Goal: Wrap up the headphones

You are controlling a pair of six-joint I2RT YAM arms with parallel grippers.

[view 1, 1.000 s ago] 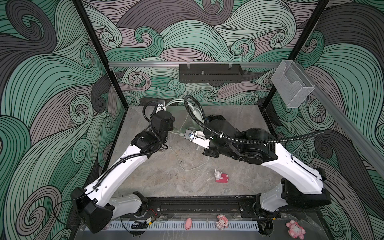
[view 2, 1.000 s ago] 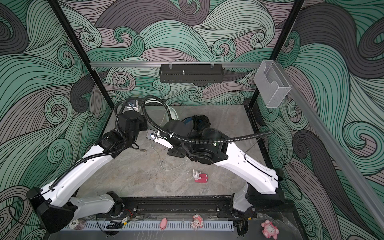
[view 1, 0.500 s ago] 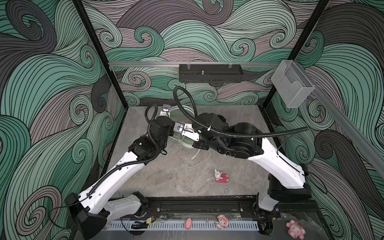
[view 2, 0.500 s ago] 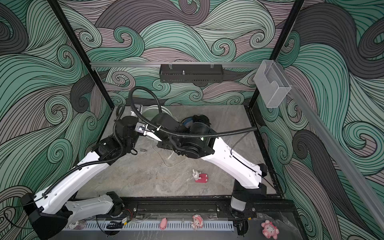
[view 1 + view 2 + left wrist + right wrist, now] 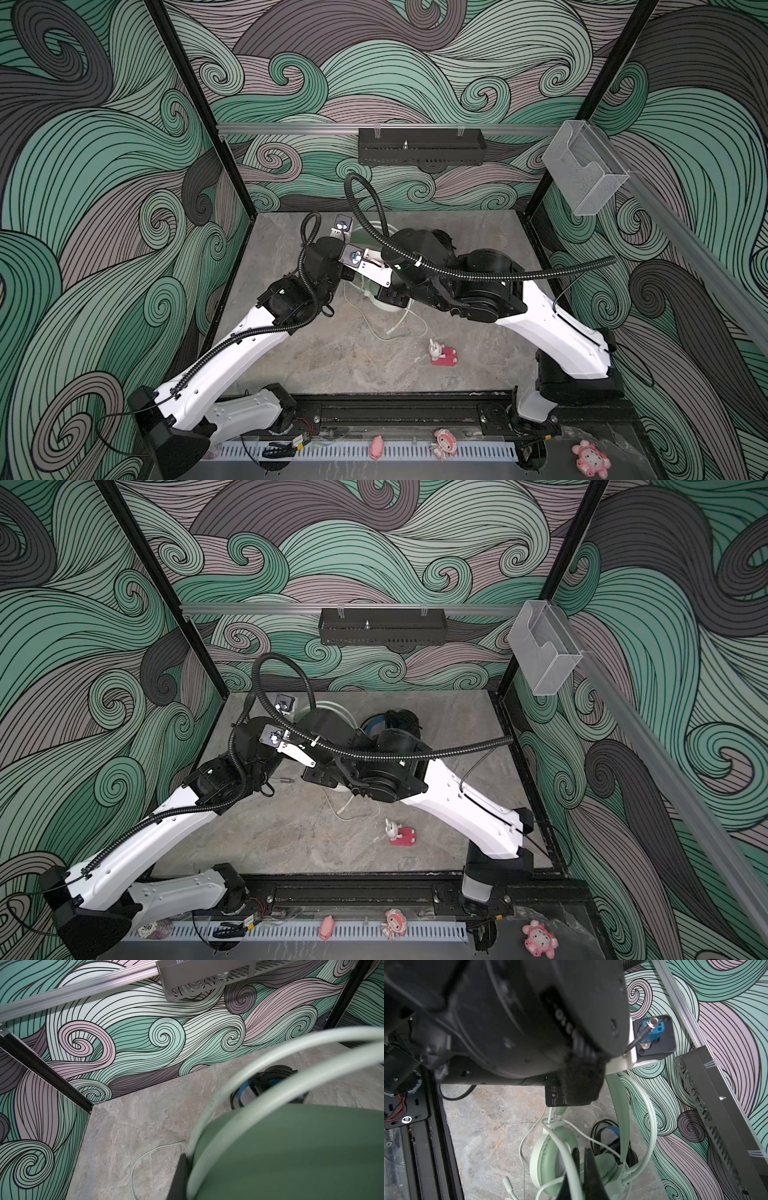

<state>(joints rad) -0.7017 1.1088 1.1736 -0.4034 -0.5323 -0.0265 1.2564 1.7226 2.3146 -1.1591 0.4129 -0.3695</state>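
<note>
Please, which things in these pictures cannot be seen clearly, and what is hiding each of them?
- Black headset: in both top views, mostly under the right arm; in the left wrist view, behind the mint headset.
- Right claw: right wrist view; the claw itself hides whether it pinches the whitish cable.
- Left claw: right wrist view; blurred, its grip point on the mint headset unclear.

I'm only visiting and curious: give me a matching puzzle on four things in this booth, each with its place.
Things:
A pale mint-green over-ear headset
B black over-ear headset with blue inner headband
C small red-and-white toy figure
D grey mesh box

Places:
1 on the right wall's rail
2 at the table's back, half hidden behind the right arm
3 open table, nearer the front
4 mid-table, its cable trailing toward the front

Pairs: A-4, B-2, C-3, D-1
</note>
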